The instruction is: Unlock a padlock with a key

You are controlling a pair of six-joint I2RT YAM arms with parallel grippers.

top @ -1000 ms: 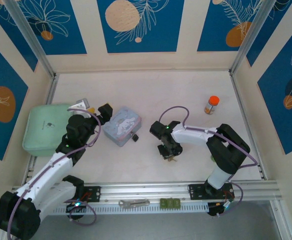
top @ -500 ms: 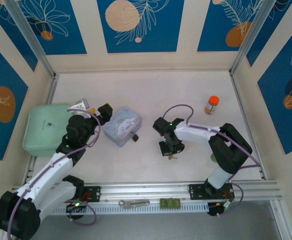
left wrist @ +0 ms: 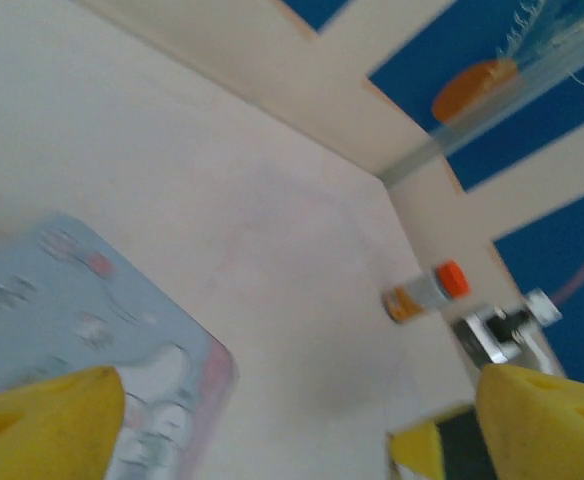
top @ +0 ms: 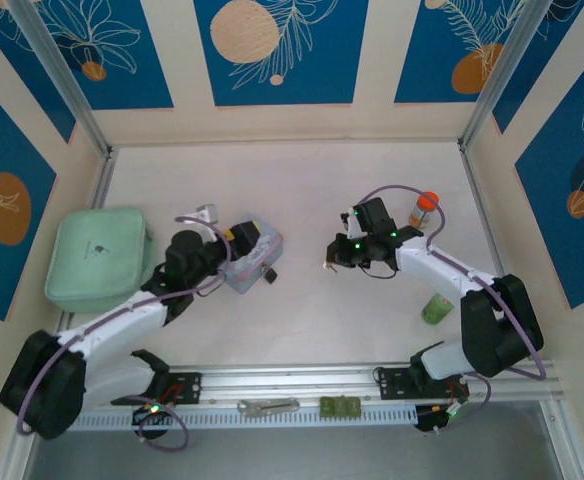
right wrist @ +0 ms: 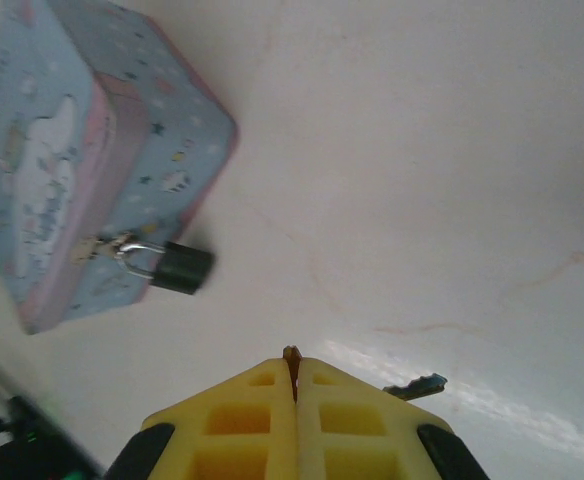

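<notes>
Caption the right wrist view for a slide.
Right pincer shut on the key, with the padlock ahead on the table, hooked through the clasp of the light-blue tin.

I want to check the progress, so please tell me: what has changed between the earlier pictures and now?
The right pincer took hold of the key and raised it off the table, farther from the robot. The open left pincer moved right, over the tin. The padlock and the orange-capped bottle stayed.
</notes>
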